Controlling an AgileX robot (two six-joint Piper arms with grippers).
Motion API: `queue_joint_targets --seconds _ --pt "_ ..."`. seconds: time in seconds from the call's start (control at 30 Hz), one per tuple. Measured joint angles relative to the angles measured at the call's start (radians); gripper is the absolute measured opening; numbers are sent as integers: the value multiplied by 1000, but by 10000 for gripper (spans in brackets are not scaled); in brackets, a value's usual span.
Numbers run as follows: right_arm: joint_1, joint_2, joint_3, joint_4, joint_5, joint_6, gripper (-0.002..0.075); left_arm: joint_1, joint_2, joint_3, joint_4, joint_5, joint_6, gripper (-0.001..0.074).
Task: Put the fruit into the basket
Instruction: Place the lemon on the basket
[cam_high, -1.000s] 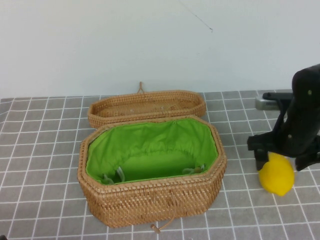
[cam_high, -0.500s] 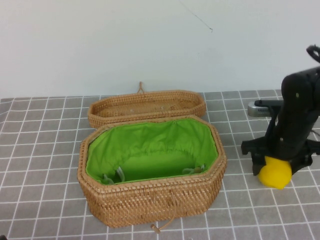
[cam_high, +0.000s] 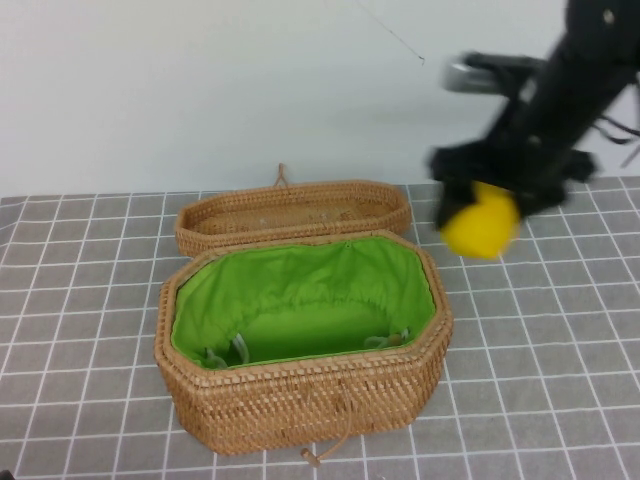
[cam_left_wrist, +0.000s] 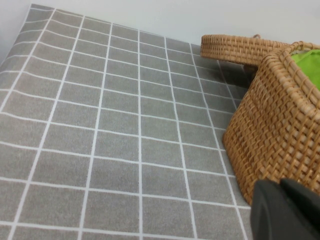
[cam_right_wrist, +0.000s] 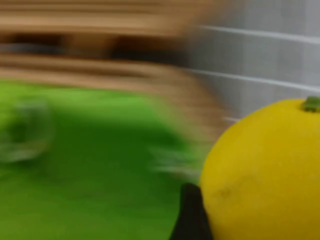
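Observation:
My right gripper (cam_high: 482, 218) is shut on the yellow lemon (cam_high: 480, 223) and holds it in the air just past the basket's back right corner. In the right wrist view the lemon (cam_right_wrist: 265, 172) fills the lower corner, with one dark fingertip (cam_right_wrist: 190, 215) against it and green lining behind. The tan woven basket (cam_high: 300, 395) stands open at mid table, its green lining (cam_high: 300, 300) showing. My left gripper (cam_left_wrist: 285, 210) is low beside the basket's outer wall (cam_left_wrist: 280, 130), and only its dark fingertips show, close together.
The shallow woven lid (cam_high: 295, 212) lies just behind the basket. A grey tiled cloth (cam_high: 90, 300) covers the table, and a white wall stands behind. The left wrist view shows open cloth (cam_left_wrist: 100, 125) beside the basket.
My right gripper has lifted the lemon off the cloth at the right and carried it up and to the left, towards the basket. The basket and lid have not moved.

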Motion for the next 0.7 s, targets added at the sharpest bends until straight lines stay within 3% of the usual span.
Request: queue_joint_targets --seconds 0.17,0.33,0.7 --pt "117 6 -19 68 -33 -7 309 0 0 0 0 0 0 0" --pt "219 43 -19 -42 -35 -5 314 0 0 0 0 0 0 1" --pt "244 146 -19 -71 -32 25 530 0 0 0 2 0 0 1"
